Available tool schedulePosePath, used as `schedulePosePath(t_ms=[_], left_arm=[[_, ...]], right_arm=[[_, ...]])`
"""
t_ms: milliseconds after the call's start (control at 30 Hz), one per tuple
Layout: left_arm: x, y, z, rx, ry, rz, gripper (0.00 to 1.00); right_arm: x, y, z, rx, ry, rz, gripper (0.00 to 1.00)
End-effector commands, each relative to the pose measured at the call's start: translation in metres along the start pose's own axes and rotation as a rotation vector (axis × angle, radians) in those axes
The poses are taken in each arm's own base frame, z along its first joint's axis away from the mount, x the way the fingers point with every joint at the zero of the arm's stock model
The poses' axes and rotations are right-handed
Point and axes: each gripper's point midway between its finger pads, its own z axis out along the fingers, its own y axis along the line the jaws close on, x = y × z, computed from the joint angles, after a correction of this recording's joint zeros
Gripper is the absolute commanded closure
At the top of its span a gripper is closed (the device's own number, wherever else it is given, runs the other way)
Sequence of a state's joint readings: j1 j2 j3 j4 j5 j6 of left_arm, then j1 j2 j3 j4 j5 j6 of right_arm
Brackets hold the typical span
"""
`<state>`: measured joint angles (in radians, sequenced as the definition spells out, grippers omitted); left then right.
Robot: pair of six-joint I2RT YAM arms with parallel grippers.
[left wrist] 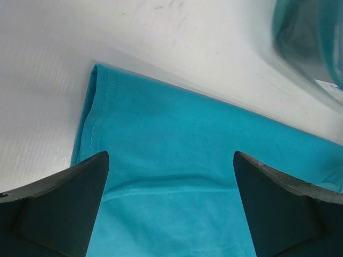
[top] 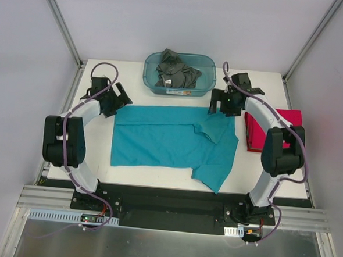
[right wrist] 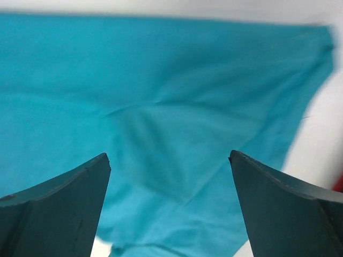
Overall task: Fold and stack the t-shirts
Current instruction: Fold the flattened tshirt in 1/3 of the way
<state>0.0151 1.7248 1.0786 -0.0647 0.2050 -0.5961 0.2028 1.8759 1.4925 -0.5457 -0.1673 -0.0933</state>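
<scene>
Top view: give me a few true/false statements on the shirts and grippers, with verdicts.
1. The teal t-shirt lies spread on the table. True.
2. The tub holds red shirts. False: it holds dark grey t-shirts.
3. The left gripper and right gripper are both open. True.
4. The red t-shirt lies left of the teal one. False: it lies at the table's right edge.

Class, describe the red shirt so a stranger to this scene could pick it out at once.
Find the white table and go to its right edge. The red shirt lies there folded, partly hidden by the right arm. It is the only red item: the teal shirt is spread mid-table, the grey shirts sit crumpled in the tub.
</scene>
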Motion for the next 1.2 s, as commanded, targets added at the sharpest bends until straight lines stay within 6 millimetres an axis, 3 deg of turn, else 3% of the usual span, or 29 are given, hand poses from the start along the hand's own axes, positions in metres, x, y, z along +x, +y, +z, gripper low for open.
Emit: schedulePosePath(t_ms=[0, 100, 200, 333, 500, 567, 667, 800, 1000, 1167], left_arm=[[-0.013, -0.001, -0.032, -0.001, -0.085, 0.027, 0.01], [-0.001, -0.002, -0.038, 0.023, -0.061, 0.027, 0.01], [0.020, 0.006, -0.045, 0.031, -0.025, 0.022, 0.01], [0.061, 0.033, -0.052, -0.005, 0.027, -0.005, 0.01], [0.095, 0.060, -0.063, -0.052, 0.039, -0.027, 0.01], [0.099, 0.067, -0.068, -0.062, 0.026, -0.019, 0.01], [0.105, 0.074, -0.073, -0.083, 0.020, -0.009, 0.01], [0.110, 0.079, -0.076, -0.097, 0.024, -0.001, 0.01], [0.108, 0.086, -0.076, -0.132, 0.013, 0.007, 0.01], [0.109, 0.087, -0.076, -0.136, 0.017, 0.010, 0.01]], right_arm=[[0.034, 0.071, -0.020, -0.229, 0.026, -0.065, 0.04], [0.049, 0.103, -0.010, -0.312, 0.036, -0.111, 0.04], [0.058, 0.108, -0.002, -0.279, 0.060, -0.126, 0.04], [0.070, 0.116, -0.003, -0.197, 0.053, -0.335, 0.03], [0.076, 0.114, 0.000, -0.043, 0.045, -0.469, 0.01], [0.082, 0.118, 0.007, -0.045, 0.068, -0.475, 0.01], [0.086, 0.122, 0.016, -0.026, 0.106, -0.510, 0.09], [0.076, 0.099, 0.029, 0.137, 0.129, -0.490, 0.22], [0.084, 0.094, 0.040, 0.159, 0.173, -0.476, 0.34], [0.086, 0.092, 0.045, 0.163, 0.191, -0.476, 0.35]])
